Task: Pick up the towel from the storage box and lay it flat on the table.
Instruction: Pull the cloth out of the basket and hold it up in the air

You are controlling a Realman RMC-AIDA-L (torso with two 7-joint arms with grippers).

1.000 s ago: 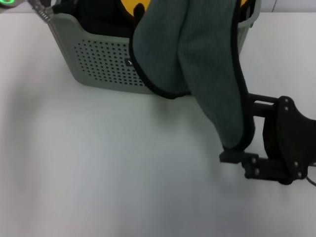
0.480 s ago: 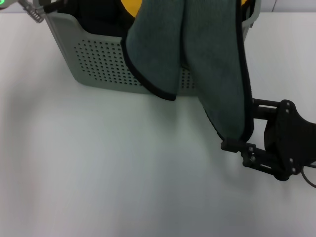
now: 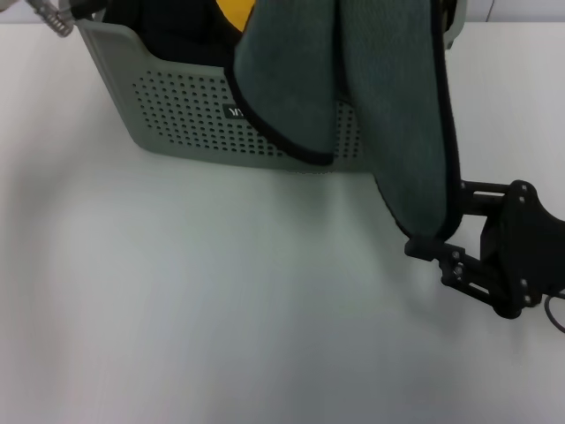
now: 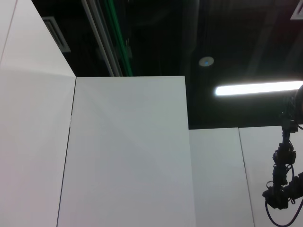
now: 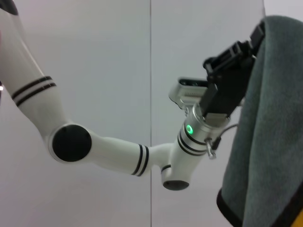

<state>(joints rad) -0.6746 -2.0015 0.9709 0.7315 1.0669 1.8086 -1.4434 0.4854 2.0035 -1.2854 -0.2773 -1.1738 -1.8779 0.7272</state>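
Towel: the towel (image 3: 388, 115) hangs in the air in front of the storage box (image 3: 203, 124), draped in 2 long folds, its upper part running out of the head view's top edge. It is clear of the box and not yet on the counter (image 3: 221, 300).

Right hand: my right hand (image 3: 433, 249) sits low near the counter's right edge, fingers closing on the towel's lowest corner at the black trim. I judge this grip is meant to pull that corner outward so the cloth can open.

Left hand: my left hand (image 5: 232, 71) is up high, seen from the right wrist view, pressed against the towel's top edge. It seems to be carrying the cloth's weight, and its fingers are clamped.

Box: it stands at the counter's far edge, with a yellow cloth (image 3: 234, 11) inside it.

Progress: by my reading the lift is done and the spreading remains.

Next: I would draw the 2 corners apart once both are held, then lower the towel onto the bare middle of the counter.

Risk: the folds may cling together and land doubled.
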